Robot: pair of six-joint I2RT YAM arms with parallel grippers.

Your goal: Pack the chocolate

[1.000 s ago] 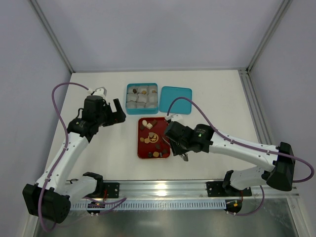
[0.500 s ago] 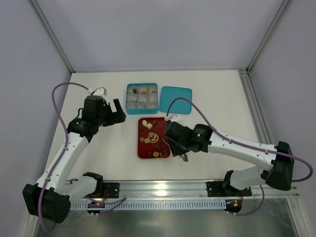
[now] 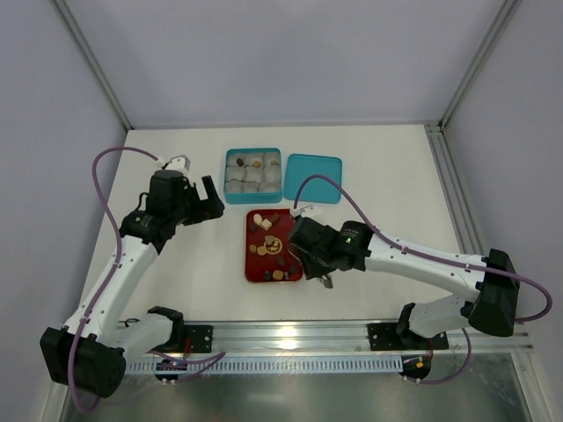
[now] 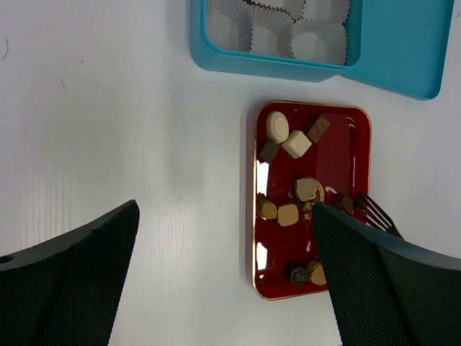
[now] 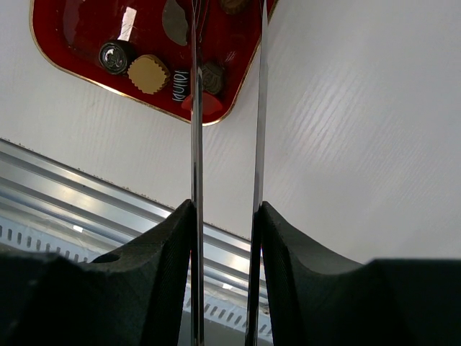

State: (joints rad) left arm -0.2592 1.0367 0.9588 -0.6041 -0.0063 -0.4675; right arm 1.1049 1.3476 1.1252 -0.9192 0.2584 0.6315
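Right wrist view: right fingers (image 5: 166, 252) pinch tongs (image 5: 193, 108), tips over the tray's (image 5: 79, 29) near-right part, prob. lining up on a piece. Left fingers (image 4: 72, 274) spread wide, hovering left of tray, likely to stay clear. Chocolate (image 4: 296, 143), small dark, tan & cream rounds/squares, lies loose in tray; a few seem to sit in paper cups (image 4: 319, 42) in the box (image 3: 253, 202) just beyond, lid (image 3: 312, 178) at its right.

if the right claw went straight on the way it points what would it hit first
Probably the tray, at its edge by the chocolates; the tongs in the claw would touch first. Depth is unclear.
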